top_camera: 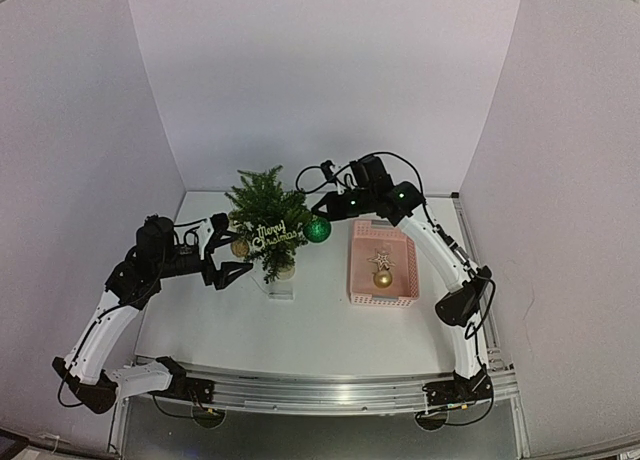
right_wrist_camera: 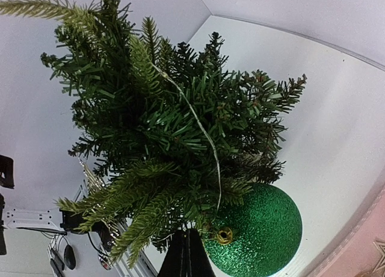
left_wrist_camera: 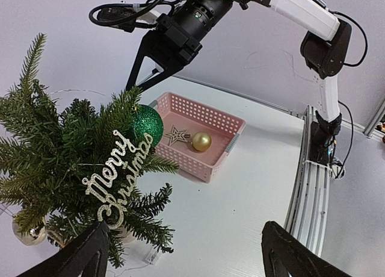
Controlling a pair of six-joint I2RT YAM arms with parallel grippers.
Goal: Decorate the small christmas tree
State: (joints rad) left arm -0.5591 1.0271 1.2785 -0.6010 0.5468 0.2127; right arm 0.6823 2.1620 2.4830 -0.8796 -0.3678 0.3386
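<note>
One green ball (top_camera: 317,229) hangs at 3 o'clock on the tree (top_camera: 266,205), which stands on the table (top_camera: 320,325) with the basket (top_camera: 383,300) farther out at 3 o'clock. The right gripper (right_wrist_camera: 187,256) is pinched shut, tips just beside the ball's cap. At the tree's 9 o'clock the left gripper (top_camera: 232,248) gapes wide, empty.

The tree (top_camera: 268,215) stands left of a basket (top_camera: 383,300) holding a ball (top_camera: 383,278) and seemingly a star (top_camera: 380,258).
</note>
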